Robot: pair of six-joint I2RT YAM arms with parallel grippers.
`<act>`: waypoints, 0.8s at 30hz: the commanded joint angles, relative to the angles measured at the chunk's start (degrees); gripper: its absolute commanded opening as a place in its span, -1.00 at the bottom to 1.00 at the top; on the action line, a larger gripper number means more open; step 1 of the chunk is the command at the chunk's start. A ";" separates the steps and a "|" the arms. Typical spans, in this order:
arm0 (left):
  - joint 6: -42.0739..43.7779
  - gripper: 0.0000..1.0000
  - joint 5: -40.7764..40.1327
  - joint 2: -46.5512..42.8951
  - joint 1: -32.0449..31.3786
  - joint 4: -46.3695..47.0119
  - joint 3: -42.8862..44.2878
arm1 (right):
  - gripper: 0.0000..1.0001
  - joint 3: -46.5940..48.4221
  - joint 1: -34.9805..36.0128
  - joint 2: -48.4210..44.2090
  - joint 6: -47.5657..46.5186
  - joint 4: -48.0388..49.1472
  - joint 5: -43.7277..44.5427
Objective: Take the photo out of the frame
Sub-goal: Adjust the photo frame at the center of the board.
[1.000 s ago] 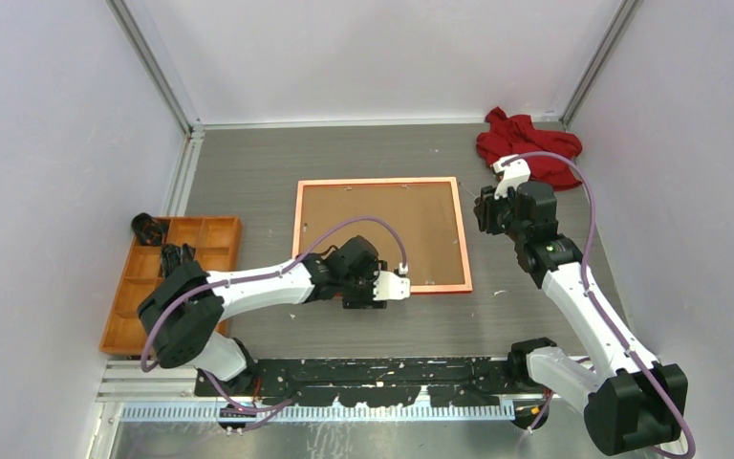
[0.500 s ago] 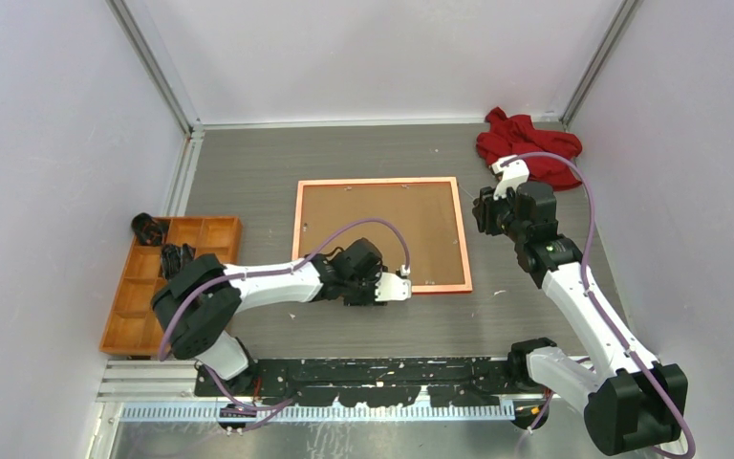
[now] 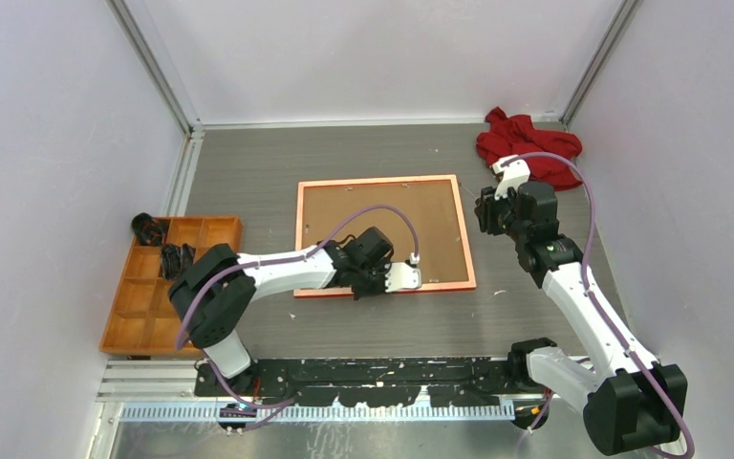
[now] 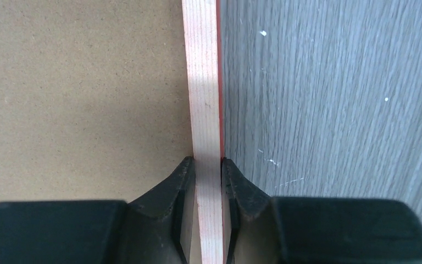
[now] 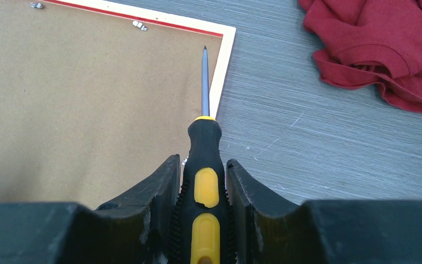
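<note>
Photo unseen, judged beneath plain brown backing board [image 3: 430,220] in thin red rectangular frame [image 4: 204,82], face down mid-table. Left gripper [image 4: 206,168] pinched on near orange-pink rim, likely steadying. Right gripper [image 5: 203,165] clenched round black-and-yellow screwdriver [image 5: 204,140], tip near metal tabs [image 5: 139,25], probably for prying. Grey wood-grain tabletop [image 3: 248,163], white walls [image 3: 373,57]; crumpled red cloth [image 3: 528,145], orange compartment tray [image 3: 143,325].

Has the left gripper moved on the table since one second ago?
Yes. The left gripper has moved right, away from the orange tray, and now straddles the near rim of the frame.
</note>
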 commanded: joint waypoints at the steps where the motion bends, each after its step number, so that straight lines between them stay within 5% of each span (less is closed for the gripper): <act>1: -5.00 -0.85 5.38 2.50 0.10 -2.58 4.20 | -0.99 0.48 -0.47 -1.60 -0.76 2.76 1.51; 8: -13.63 -0.99 5.59 7.74 0.10 -5.55 9.09 | -0.99 0.62 -0.73 -1.85 -1.52 3.09 3.34; 14: -15.09 -0.94 15.67 7.66 0.10 -8.23 12.09 | -0.99 0.80 -1.35 -2.02 -1.81 3.45 6.40; 24: -16.74 -0.17 15.72 1.11 6.37 -7.87 20.14 | -0.99 0.90 -3.26 -1.65 -0.94 3.36 5.82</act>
